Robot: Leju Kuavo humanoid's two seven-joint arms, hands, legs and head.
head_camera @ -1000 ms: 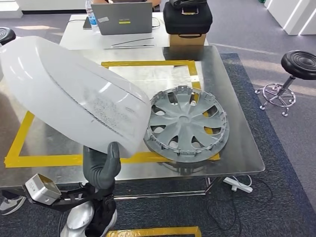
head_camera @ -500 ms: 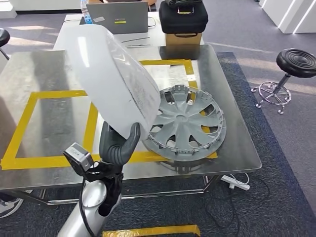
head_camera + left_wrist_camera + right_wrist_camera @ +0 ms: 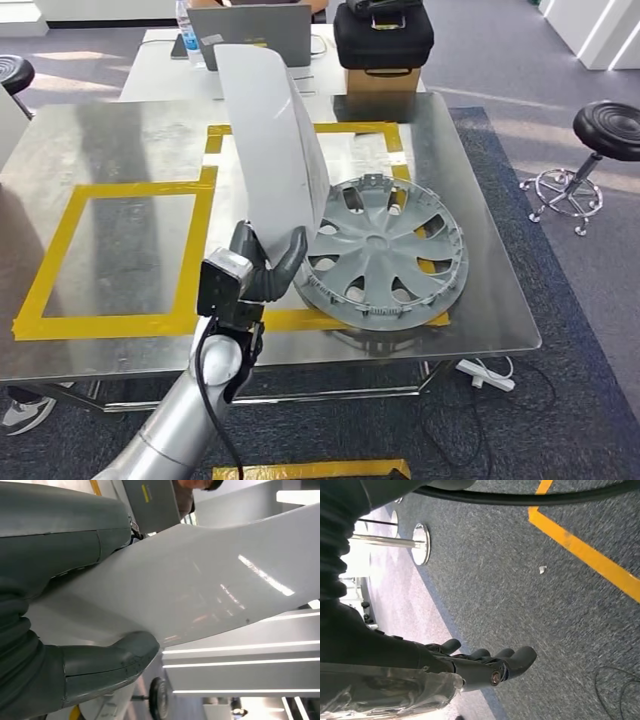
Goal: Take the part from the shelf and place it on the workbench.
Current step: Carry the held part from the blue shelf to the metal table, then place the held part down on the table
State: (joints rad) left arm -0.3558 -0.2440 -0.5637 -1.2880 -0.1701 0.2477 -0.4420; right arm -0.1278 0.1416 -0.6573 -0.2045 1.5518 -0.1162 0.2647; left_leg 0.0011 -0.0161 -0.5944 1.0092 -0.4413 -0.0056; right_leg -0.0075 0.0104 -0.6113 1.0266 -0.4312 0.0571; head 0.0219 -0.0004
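Note:
My left hand [image 3: 266, 268] grips the lower end of a long white curved panel [image 3: 270, 152], the part, which stands nearly upright on its edge above the workbench [image 3: 128, 240]. In the left wrist view the grey thumb and fingers [image 3: 109, 665] clamp the glossy white panel [image 3: 211, 585] from both sides. The panel leans over the yellow tape between the left taped square and the grey hubcap [image 3: 381, 250]. My right hand [image 3: 486, 662] hangs beside my body over the carpet, fingers stretched out and holding nothing.
A second table behind holds a laptop [image 3: 256, 25], a water bottle [image 3: 186, 25] and a black case [image 3: 383, 35] on a cardboard box. A black stool [image 3: 607, 130] stands at the right. A power strip [image 3: 494, 373] lies on the carpet under the bench.
The panel has swung from lying broadside at the left to standing nearly upright near the bench's middle. My left hand has risen and moved right with it. The head camera shifted slightly.

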